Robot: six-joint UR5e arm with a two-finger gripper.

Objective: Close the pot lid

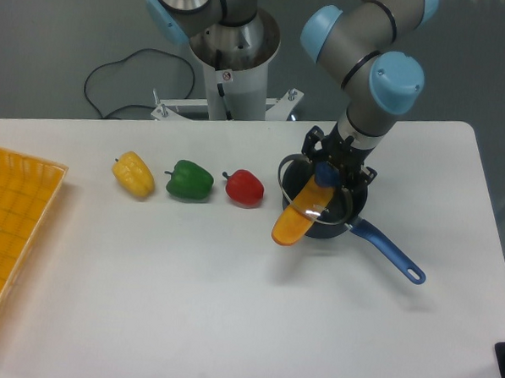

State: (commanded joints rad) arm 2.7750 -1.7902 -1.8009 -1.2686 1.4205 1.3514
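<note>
The end effector [328,170] is pinching the blue knob of the lid [313,196], holding the glass disc tilted just above the saucepan [336,219], which is sitting on the white worktop [229,306] with its long blue handle pointing toward the front right. An orange spatula-like piece [293,218] is sticking out over the saucepan's left edge. A red pepper [244,188], green pepper [189,180] and yellow pepper [133,173] are lying in a row to the left, with a yellow basket [5,227] at the far left edge.

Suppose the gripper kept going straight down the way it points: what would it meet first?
Most likely the pot: the gripper holds the lid by its knob just above it, though depth is unclear from one view.
</note>
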